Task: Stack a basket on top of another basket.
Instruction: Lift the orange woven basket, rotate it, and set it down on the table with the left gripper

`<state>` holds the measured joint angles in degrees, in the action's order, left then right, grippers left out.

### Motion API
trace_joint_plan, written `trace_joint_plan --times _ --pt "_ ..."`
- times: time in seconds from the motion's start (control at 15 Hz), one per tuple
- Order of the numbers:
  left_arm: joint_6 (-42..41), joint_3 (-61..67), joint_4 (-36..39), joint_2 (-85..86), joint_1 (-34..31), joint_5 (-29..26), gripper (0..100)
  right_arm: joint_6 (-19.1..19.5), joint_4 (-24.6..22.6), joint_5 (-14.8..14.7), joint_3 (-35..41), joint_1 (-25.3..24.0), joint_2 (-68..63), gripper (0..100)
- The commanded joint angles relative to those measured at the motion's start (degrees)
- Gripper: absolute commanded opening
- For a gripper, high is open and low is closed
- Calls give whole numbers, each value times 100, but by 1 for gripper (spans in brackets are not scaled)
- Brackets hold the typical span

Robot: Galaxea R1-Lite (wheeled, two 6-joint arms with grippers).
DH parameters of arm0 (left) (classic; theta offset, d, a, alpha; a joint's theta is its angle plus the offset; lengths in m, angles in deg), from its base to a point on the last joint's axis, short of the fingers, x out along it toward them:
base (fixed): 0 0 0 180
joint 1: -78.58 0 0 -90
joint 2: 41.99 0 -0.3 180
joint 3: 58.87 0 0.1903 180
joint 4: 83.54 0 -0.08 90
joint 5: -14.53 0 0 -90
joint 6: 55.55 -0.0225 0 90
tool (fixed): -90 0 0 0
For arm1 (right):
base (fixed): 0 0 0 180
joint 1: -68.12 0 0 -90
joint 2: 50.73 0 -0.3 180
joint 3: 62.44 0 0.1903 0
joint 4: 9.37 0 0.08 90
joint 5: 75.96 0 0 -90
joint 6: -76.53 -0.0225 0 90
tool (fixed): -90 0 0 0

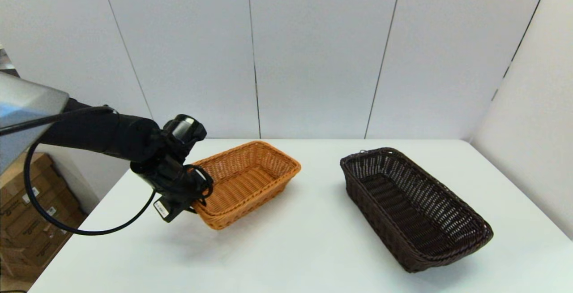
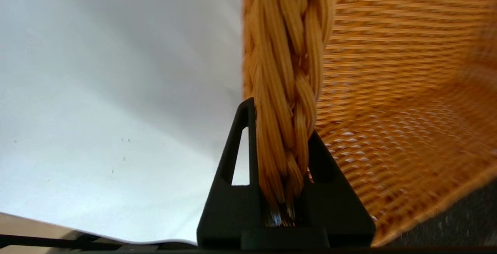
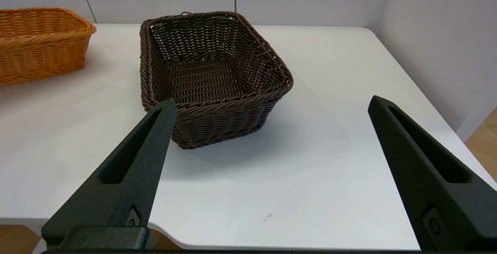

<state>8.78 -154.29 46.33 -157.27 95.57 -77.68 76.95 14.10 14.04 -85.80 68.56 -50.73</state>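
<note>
Wicker fills my left wrist feed: the left claw (image 2: 281,129) is clamped on the braided rim of the orange-tan basket (image 2: 388,102), one black finger (image 2: 237,160) on the outer side of the rim toward the bare desk (image 2: 97,102), the other on the inner side toward the woven floor. From the head camera I see that same left claw (image 1: 197,199) at the near short end of the orange-tan basket (image 1: 250,176), with the basket stretching away from the claw toward the back wall (image 1: 313,51); its near end looks tilted slightly up off the desk (image 1: 291,248), though I cannot be sure it has left the surface. The dark brown basket (image 1: 412,208) sits well apart from the left claw, off to its right on the desk, upright and untouched — nothing is stacked yet. The right arm is out of my head view; its wrist camera shows the right claw (image 3: 271,102) with fingers spread wide apart, holding nothing, hovering past the near edge of the desk (image 3: 310,192). The dark brown basket (image 3: 209,75) lies ahead of that claw, its near short end between the lines of the two fingers but not touching them — the orange-tan basket (image 3: 39,44) shows farther off to the claw's left. Cardboard boxes (image 1: 27,212) stand on the floor beyond the desk's left edge.
</note>
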Motion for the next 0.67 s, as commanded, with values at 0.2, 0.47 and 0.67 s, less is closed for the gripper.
trace_joint_plan --times 0.2,0.47,0.67 --pt "-922 15 -40 647 6 -43 0 2 -1 0 0 0 0 100" --pt "-1564 85 -49 778 14 -96 0 2 -1 0 0 0 9 100" --pt "-2724 103 -119 840 6 -737 0 2 -1 0 0 0 9 100"
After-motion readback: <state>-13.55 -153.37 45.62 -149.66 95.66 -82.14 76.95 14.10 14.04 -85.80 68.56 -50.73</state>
